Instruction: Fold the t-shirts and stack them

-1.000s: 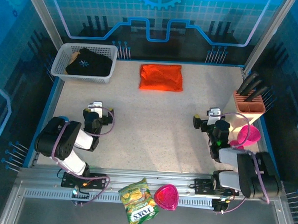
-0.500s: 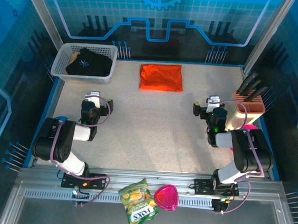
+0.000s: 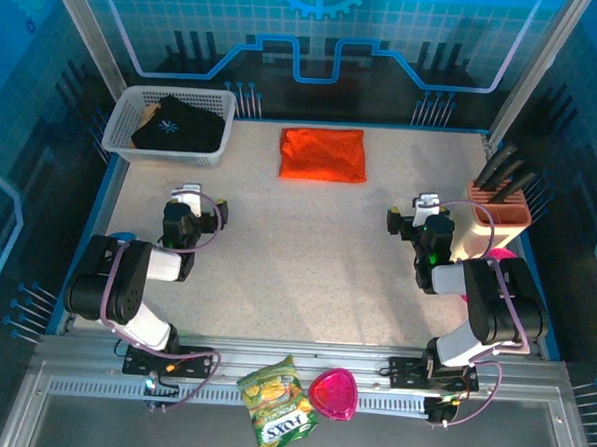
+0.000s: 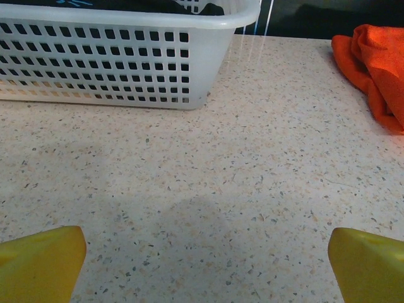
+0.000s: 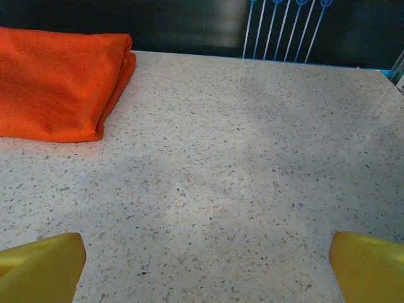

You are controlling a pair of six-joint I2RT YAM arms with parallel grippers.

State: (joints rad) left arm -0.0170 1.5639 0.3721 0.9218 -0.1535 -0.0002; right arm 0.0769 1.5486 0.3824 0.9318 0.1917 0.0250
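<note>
Orange shirt [image 3: 323, 154] folded rectangular, speckled table [image 3: 296, 273]

Left gripper [image 3: 192, 205], right gripper [image 3: 417, 218] farther forward than a second ago

1. Left wrist view: the top edge crops the black cloth t-shirt [image 4: 126, 5] in the white perforated plastic basket [image 4: 101, 57].
2. Right wrist view: the left edge crops the folded bright orange t-shirt [image 5: 57, 88].
</note>
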